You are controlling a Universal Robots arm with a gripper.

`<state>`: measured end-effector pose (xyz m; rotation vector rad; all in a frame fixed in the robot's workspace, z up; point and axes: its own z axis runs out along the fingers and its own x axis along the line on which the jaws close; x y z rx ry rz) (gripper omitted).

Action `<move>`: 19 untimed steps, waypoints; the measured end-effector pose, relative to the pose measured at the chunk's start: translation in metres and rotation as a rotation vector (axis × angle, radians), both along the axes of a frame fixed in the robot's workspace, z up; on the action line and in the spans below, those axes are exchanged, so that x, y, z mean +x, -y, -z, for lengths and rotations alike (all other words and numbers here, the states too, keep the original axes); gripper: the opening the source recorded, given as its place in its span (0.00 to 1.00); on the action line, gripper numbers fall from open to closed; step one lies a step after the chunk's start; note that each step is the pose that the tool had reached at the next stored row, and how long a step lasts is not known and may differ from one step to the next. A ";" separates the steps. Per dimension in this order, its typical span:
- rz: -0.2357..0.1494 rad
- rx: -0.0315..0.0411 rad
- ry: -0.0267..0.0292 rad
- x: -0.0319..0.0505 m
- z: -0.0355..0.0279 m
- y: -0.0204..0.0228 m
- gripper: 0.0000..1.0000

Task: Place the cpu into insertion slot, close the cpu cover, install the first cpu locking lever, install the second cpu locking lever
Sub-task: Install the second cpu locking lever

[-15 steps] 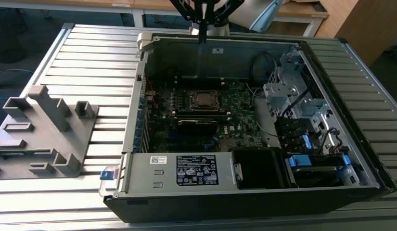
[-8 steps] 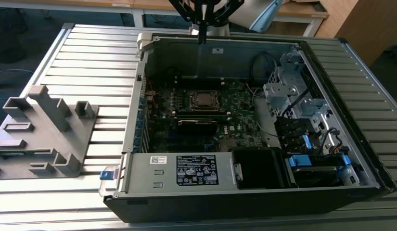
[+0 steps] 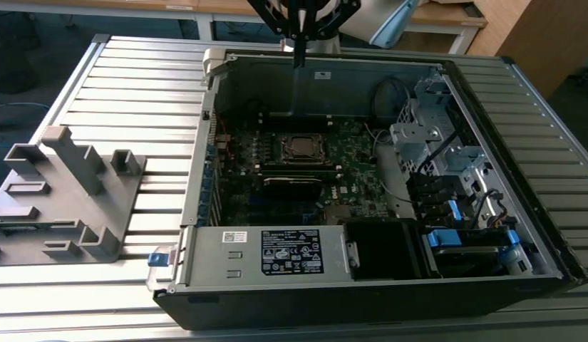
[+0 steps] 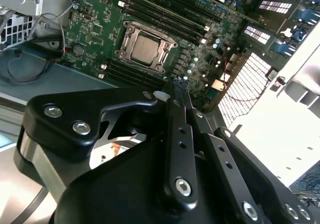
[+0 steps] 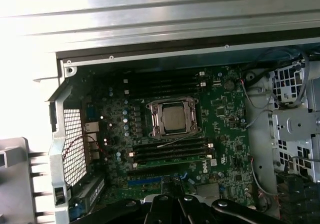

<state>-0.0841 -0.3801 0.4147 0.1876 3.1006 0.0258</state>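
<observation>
One claw (image 4: 176,84), black, two long fingers drawn together to a narrow tip with nothing between them; it hangs above the far wall of the open computer case (image 3: 522,235), clear of every part inside.

One cpu (image 4: 146,47), dull silver-tan square, below and ahead of the claw tip, well apart from it. It lies flat in its socket on the green motherboard (image 5: 225,119); in the first wrist view the cpu (image 5: 174,117) sits square within its surround, which suggests placement is done.

One cpu cover (image 4: 131,33), silver frame with open window, lying down around the chip in both wrist views (image 5: 156,119). It looks closed, the chip's top showing through the window. Whether the locking levers are latched cannot be told.

Several memory slots (image 5: 170,151), long and dark, on both sides of the socket, nearer the claw than the chip on one side.

One power supply (image 3: 265,253), grey with black label, at the case end farthest from the claw.

One grey fixture block (image 3: 65,199), on the ribbed metal desk (image 3: 132,78) beside the case, well apart from the claw.

Case lies on its side, so the board faces up for access from above.
</observation>
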 end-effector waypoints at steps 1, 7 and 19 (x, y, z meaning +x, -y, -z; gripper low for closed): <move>0.000 -0.0001 0.0000 0.0000 0.0000 0.0000 0.10; 0.000 0.0003 0.0002 0.0000 0.0008 0.0000 0.10; 0.000 0.0001 0.0001 0.0000 0.0037 0.0000 0.10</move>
